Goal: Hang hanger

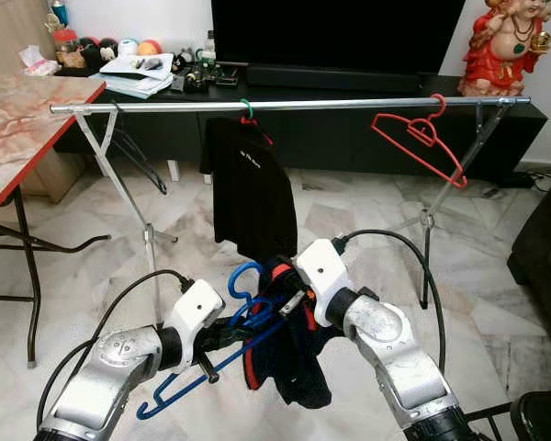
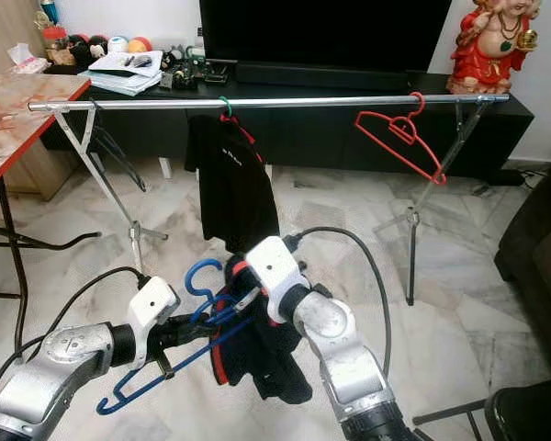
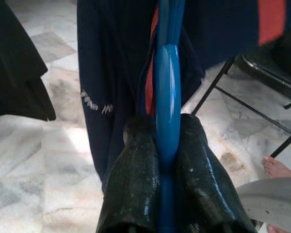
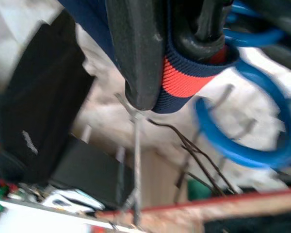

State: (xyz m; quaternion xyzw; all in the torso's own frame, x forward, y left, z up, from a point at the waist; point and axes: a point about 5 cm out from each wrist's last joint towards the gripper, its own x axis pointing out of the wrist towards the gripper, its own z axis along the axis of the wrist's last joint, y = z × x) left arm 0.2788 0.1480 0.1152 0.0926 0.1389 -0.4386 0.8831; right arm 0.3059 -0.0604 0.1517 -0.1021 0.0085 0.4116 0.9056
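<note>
Below the clothes rail (image 1: 285,106), left gripper (image 3: 167,145) clamps the blue hanger (image 1: 243,280); right gripper (image 4: 177,53) pinches the navy garment's collar (image 4: 177,80)

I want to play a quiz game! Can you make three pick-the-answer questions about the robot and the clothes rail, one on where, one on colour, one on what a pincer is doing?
1. Where does the empty red hanger hang?
A. near the rail's right end
B. on the table
C. on the floor

2. What colour is the hanger the robot holds?
A. green
B. blue
C. white

3. What is the left pincer doing?
A. hanging open
B. clamping the blue hanger
C. touching the rail

Answers: 1 A, it hooks the metal rail near the right stand. 2 B, its hook and bar are blue. 3 B, both black fingers squeeze the blue bar.
</note>
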